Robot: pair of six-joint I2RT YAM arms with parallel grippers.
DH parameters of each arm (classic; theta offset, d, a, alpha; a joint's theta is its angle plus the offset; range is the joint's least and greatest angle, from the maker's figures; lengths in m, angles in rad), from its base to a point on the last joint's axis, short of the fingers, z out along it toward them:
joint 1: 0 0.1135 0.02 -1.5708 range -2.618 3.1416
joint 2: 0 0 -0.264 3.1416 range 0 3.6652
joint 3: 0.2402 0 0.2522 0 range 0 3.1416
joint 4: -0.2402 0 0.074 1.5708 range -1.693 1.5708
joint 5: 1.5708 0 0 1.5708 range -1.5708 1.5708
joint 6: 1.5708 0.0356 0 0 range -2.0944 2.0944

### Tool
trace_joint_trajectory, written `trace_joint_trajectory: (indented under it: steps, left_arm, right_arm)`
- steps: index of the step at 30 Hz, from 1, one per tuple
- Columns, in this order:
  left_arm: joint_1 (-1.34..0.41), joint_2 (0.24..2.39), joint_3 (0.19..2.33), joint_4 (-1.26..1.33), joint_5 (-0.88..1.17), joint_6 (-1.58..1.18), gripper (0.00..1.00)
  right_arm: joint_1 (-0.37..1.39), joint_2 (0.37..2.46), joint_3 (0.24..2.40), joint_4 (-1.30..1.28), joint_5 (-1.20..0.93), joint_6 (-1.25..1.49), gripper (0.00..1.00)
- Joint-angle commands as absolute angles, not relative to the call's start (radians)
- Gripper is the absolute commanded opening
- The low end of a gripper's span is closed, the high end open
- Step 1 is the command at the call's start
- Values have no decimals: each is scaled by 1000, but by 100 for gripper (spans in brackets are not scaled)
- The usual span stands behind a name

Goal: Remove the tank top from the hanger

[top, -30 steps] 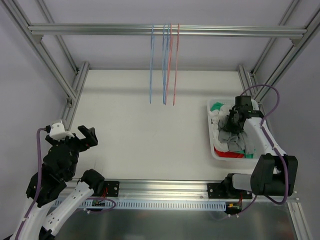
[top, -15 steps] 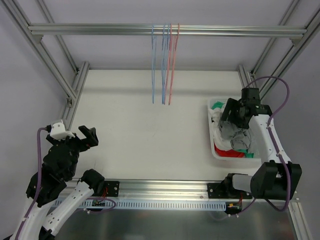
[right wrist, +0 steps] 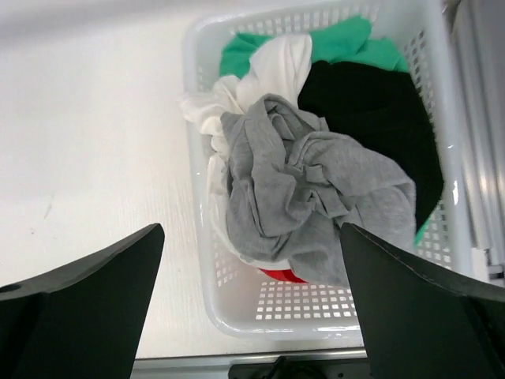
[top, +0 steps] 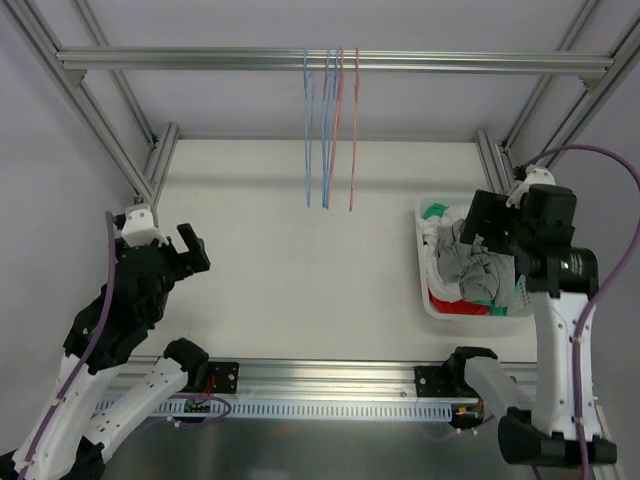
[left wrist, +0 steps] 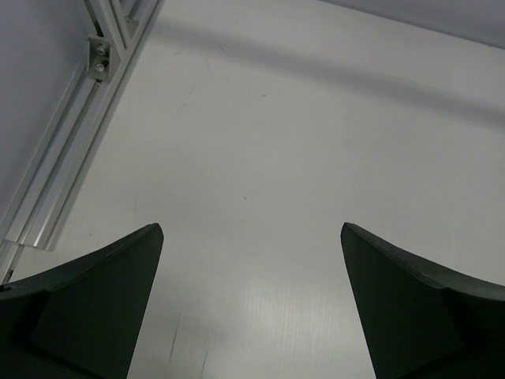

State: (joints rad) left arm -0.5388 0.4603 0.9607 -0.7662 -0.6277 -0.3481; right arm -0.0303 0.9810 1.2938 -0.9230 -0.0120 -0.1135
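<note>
The grey tank top lies crumpled on top of the clothes in the white basket at the right; in the right wrist view the tank top covers the middle of the basket. My right gripper hangs open above it, holding nothing. Several thin blue and red hangers dangle bare from the top rail. At the left, over bare table, my left gripper stands open and empty.
The basket also holds green, white, black and red clothes. Aluminium frame posts run along both table sides, and a rail lies left of the left gripper.
My right gripper opened, let go of the grey tank top in the basket and rose away from it. The left arm lifted and shifted slightly forward. The hangers swing a little.
</note>
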Motion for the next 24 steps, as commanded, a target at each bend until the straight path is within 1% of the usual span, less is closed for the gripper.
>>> trace_joint_trajectory:
  steps: [1, 3, 4, 6, 9, 12, 13, 15, 18, 24]
  left_arm:
    - [-493, 588, 1037, -747, -520, -328, 99]
    - [-447, 646, 1087, -747, -462, -328, 99]
    - [-384, 679, 1100, -746, -395, -333, 99]
    - [-339, 686, 1115, -744, -350, -339, 99]
    - [-331, 634, 1097, -747, -391, -296, 99]
    - [-331, 536, 1040, -752, -411, -230, 99]
    - [-331, 473, 1023, -755, -417, -226, 99]
    - [-331, 410, 971, -765, -397, -213, 99]
    - [-331, 293, 925, -782, -347, -207, 99]
    - [-331, 256, 908, -795, -316, -230, 99]
  right_arm:
    - [-26, 792, 1373, -1009, -37, -222, 99]
    - [-25, 737, 1399, -1055, -9, -251, 99]
    - [-11, 680, 1402, -1063, 64, -258, 100]
    - [26, 623, 1388, -1087, 72, -258, 99]
    - [67, 523, 1362, -1123, 80, -247, 100]
    - [103, 447, 1342, -1164, 77, -236, 99]
    - [113, 433, 1339, -1175, 81, -233, 99]
    - [136, 394, 1322, -1199, 101, -224, 99]
    - [155, 348, 1232, -1203, 124, -216, 99]
    - [170, 327, 1172, -1190, 204, -207, 100]
